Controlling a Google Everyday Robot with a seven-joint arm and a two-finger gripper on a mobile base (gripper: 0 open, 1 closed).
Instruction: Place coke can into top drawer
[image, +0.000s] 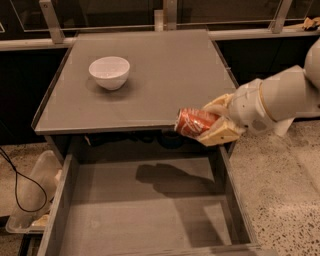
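Observation:
The coke can (194, 122), red-orange with white lettering, lies on its side in my gripper (212, 124), which is shut on it. The gripper holds it in the air at the front right edge of the tabletop, above the back right part of the open top drawer (150, 210). The drawer is pulled out, wide and grey, with nothing in it. The can's shadow falls on the drawer floor.
A white bowl (109, 72) stands on the grey tabletop (165, 75) at the back left. A clear plastic bin (30, 200) and a black cable (15, 185) lie on the floor left of the drawer. Speckled floor lies to the right.

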